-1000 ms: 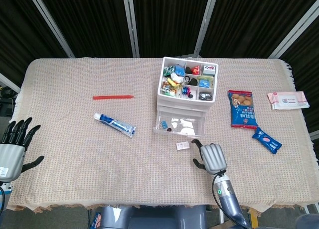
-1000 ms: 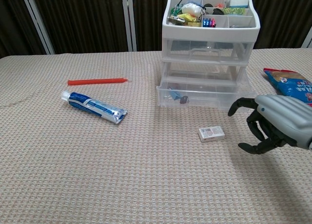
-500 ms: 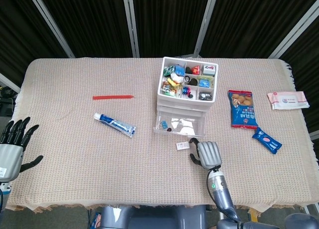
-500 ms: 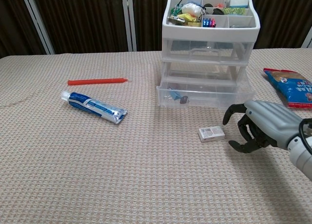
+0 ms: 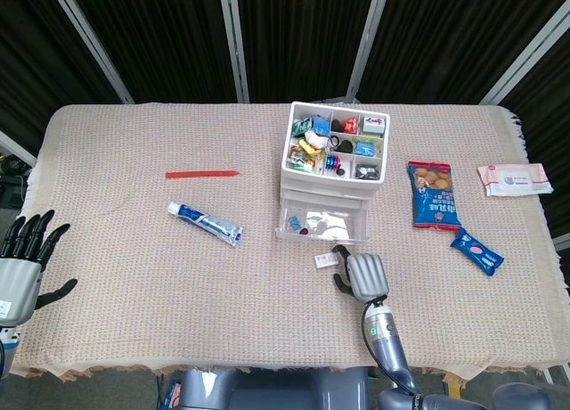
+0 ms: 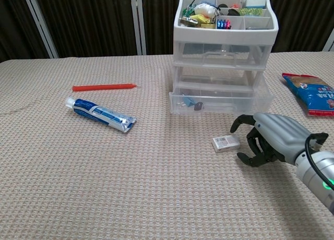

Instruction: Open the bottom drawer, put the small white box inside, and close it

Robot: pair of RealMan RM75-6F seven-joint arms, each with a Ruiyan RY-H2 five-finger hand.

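Note:
The small white box (image 5: 325,261) (image 6: 226,143) lies flat on the cloth just in front of the drawer unit (image 5: 331,171) (image 6: 224,52). The unit's bottom drawer (image 5: 321,224) (image 6: 222,100) is pulled out, with small items inside. My right hand (image 5: 362,274) (image 6: 271,139) sits immediately right of the box, fingers curved and apart around nothing, fingertips a short gap from the box's right end. My left hand (image 5: 22,263) stays open at the table's near left edge, seen only in the head view.
A toothpaste tube (image 5: 205,223) (image 6: 100,114) and a red stick (image 5: 202,174) (image 6: 104,87) lie left of the drawers. Right of them are a snack bag (image 5: 433,194) (image 6: 310,93), a small blue packet (image 5: 476,250) and a wipes pack (image 5: 514,178).
My right hand has slid left across the cloth, closing most of the gap to the small white box. The box and my left hand have stayed put.

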